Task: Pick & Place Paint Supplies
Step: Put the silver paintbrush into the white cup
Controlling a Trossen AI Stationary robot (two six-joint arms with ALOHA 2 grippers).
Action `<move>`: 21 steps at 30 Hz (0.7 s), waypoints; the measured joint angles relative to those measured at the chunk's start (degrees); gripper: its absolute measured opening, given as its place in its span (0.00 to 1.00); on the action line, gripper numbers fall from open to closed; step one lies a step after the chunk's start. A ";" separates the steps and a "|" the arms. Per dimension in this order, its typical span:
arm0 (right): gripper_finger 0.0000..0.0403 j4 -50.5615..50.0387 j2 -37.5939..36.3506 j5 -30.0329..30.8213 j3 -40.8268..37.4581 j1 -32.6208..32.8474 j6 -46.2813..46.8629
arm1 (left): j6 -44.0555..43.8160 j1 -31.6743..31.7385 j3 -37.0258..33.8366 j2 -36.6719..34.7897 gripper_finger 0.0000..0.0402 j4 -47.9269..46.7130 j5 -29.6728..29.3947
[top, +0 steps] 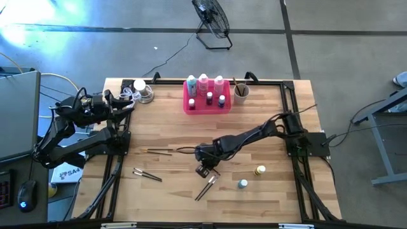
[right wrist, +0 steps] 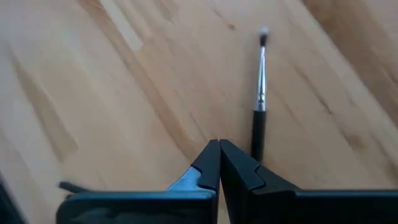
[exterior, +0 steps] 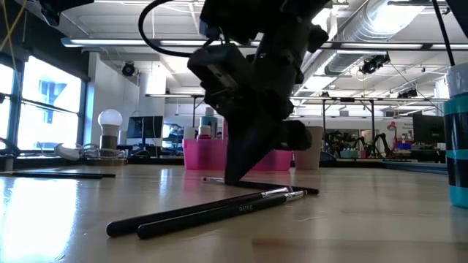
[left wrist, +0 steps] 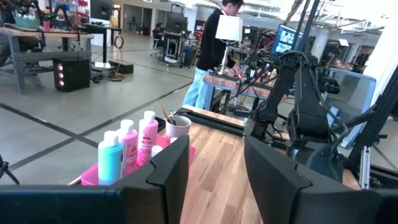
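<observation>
High view shows the right hand (top: 205,170) reaching down to the bench (top: 172,127) near the middle of its front half, its fingers pressed together and holding nothing; the right wrist view confirms the tips meet with no brush between them, and one dark-handled paintbrush (right wrist: 259,99) lies just beside them on the wood. In the low view that hand's tip stands on the bench behind a pair of black paintbrushes (exterior: 212,210) lying side by side. Another pair of brushes (top: 147,175) lies toward the front left, and two thin brushes lie left of the right hand. A tiny yellow bottle (top: 260,170) and a tiny blue bottle (top: 243,184) stand near the front right. At the back edge, the pink tray (top: 189,105) holds three taller white-capped bottles (top: 203,83) and small bottles, with a beige cup (top: 241,91) just beside it. The left hand (top: 127,95) waits at the back left corner, fingers apart and holding nothing.
</observation>
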 joint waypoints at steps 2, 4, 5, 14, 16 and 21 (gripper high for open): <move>0.00 -1.02 0.00 1.01 -0.04 0.00 0.36 | 0.00 0.00 0.00 0.00 0.38 0.02 0.00; 0.00 -0.85 0.00 1.00 -0.02 -0.14 0.53 | 0.00 0.00 0.00 0.00 0.38 0.00 0.00; 0.00 -1.14 0.00 1.00 -0.02 -0.23 0.58 | 0.00 0.00 0.00 0.00 0.38 0.00 0.00; 0.00 -4.25 0.03 1.42 0.04 -1.76 0.48 | 0.00 0.00 0.00 0.00 0.38 0.00 0.01; 0.01 -4.85 0.02 1.79 0.05 -2.11 0.14 | 0.00 0.00 0.00 0.00 0.38 0.00 0.00; 0.01 -5.73 -0.02 3.11 0.09 -2.77 -1.91 | 0.00 0.00 0.00 0.00 0.38 0.00 -0.08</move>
